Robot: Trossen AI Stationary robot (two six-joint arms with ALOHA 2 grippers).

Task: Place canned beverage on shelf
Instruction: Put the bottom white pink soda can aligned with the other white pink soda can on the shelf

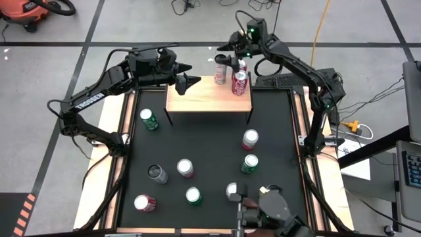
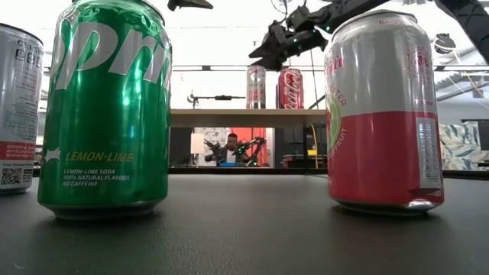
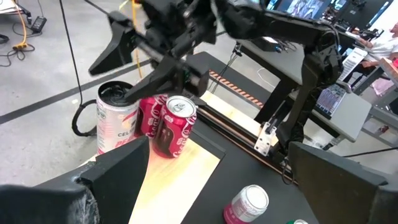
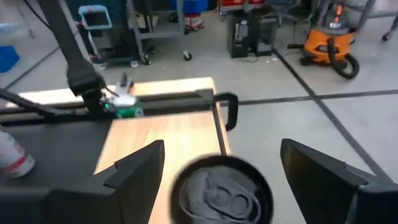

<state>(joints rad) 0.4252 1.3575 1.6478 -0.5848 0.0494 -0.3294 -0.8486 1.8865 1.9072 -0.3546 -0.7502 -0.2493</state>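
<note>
Shelf (image 1: 209,99), a low light-wood stand on thin black legs, set at the far edge of the black table (image 1: 210,148), midway between its wooden side rails. Three cans stand upright at the shelf's far right corner: a white-and-pink can (image 1: 220,69) on the far edge and two red cola cans (image 1: 239,83) just beside it, nearer the shelf's right edge; in the left wrist view the three appear to touch, though the angle is poor.

Right gripper (image 1: 229,49) hangs directly above the white-and-pink can, fingers spread wider than the can's lid and, seen from the low view, clear of it; nothing is held. The right wrist view looks straight down on that can's grey top between the two dark fingers.

Left gripper (image 1: 191,81) hovers over the shelf's far left corner, fingers spread wide and empty, pointed toward the three cans.

Remaining cans stand loose on the table: a green can (image 1: 148,119) near the left edge, a pink-and-white can (image 1: 250,139) and a green one (image 1: 249,163) toward the right edge, and five more scattered toward the near edge.
</note>
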